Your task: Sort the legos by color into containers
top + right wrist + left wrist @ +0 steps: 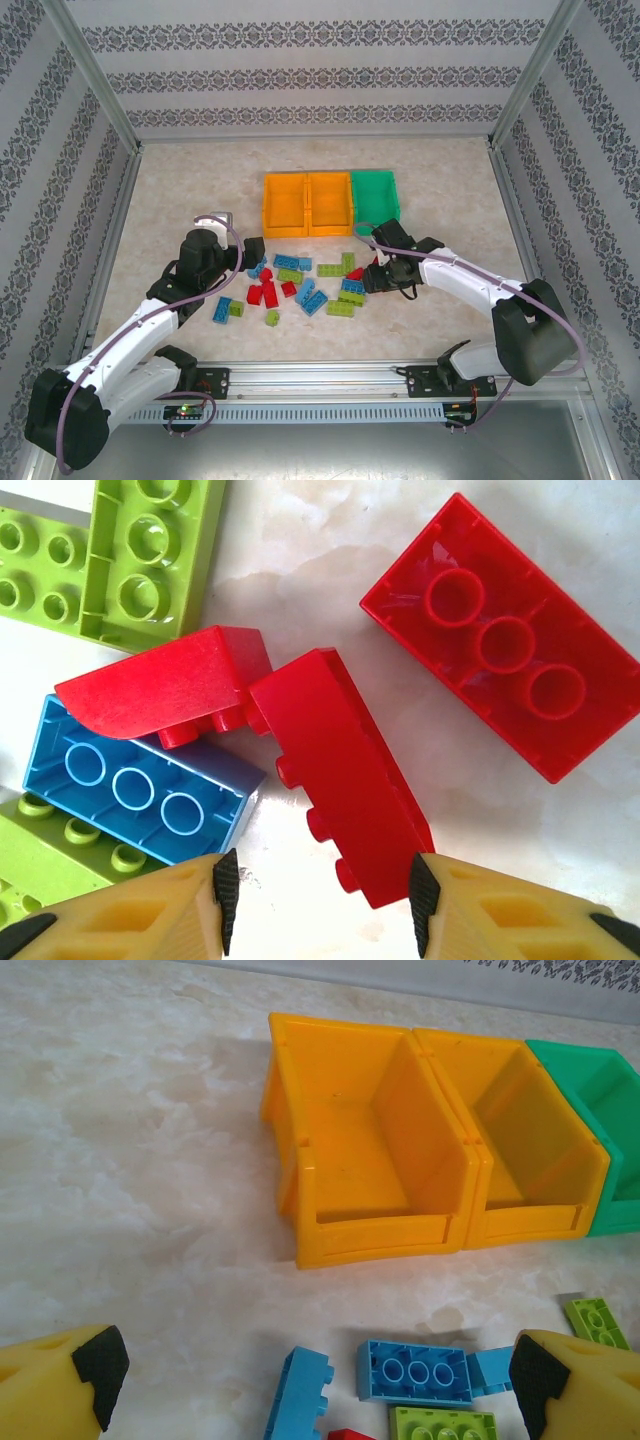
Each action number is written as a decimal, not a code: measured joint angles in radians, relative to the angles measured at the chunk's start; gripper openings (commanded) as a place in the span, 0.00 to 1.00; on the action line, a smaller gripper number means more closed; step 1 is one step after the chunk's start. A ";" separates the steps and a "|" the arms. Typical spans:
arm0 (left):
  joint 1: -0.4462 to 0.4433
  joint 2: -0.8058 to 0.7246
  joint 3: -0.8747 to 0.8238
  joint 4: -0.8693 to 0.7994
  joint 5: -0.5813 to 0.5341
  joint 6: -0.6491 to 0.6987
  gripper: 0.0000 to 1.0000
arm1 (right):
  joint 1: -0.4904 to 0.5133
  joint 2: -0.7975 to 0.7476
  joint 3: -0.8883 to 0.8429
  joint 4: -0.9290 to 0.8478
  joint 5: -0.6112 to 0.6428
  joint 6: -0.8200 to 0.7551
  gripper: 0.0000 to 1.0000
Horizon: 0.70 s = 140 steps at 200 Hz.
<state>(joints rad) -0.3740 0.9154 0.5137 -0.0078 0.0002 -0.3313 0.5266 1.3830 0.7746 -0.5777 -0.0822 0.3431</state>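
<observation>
Plainly the move ahead turns on how the plain red brick (340,770) lies against the right gripper (322,905). The brick rests on its side on the table (330,540) and its long axis runs slantwise, so only its near end sits in the gap between the two pads (226,895), close by one pad with bare table showing before the other. The jaws stand partly apart and clamp nothing. Since the pads would meet the brick on a slant rather than square to its flat faces, my guess is that it may swivel as they come together. It may also nudge the second red brick (165,685), which seems to touch its far end and leans on a blue brick (140,780). Measured from the row of bins (330,232), the plain red brick lies on the near side, just short of the green bin (375,185) at the right end, at the right edge of the pile of bricks (300,285). The right gripper is over it, so that arm is by far the nearer. The left gripper (315,1380) hovers with its jaws spread wide and empty on the near side of the row's left end, above an upturned blue brick (415,1370). All the bins look empty, so the sorting seems barely begun, and a red brick would likely go to one of the orange bins (305,205), a short carry toward the row
</observation>
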 measured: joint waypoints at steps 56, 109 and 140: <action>0.000 0.000 0.000 0.000 0.000 -0.005 1.00 | 0.002 0.000 0.001 -0.020 0.052 -0.001 0.55; 0.000 -0.001 -0.003 0.000 0.000 -0.011 1.00 | 0.019 -0.032 0.002 -0.025 0.094 -0.001 0.59; 0.000 -0.001 -0.006 0.000 0.000 -0.014 1.00 | 0.019 -0.017 0.008 -0.029 0.097 -0.002 0.61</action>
<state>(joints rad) -0.3740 0.9146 0.5076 -0.0074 0.0002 -0.3454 0.5461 1.3663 0.7822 -0.6064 0.0151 0.3412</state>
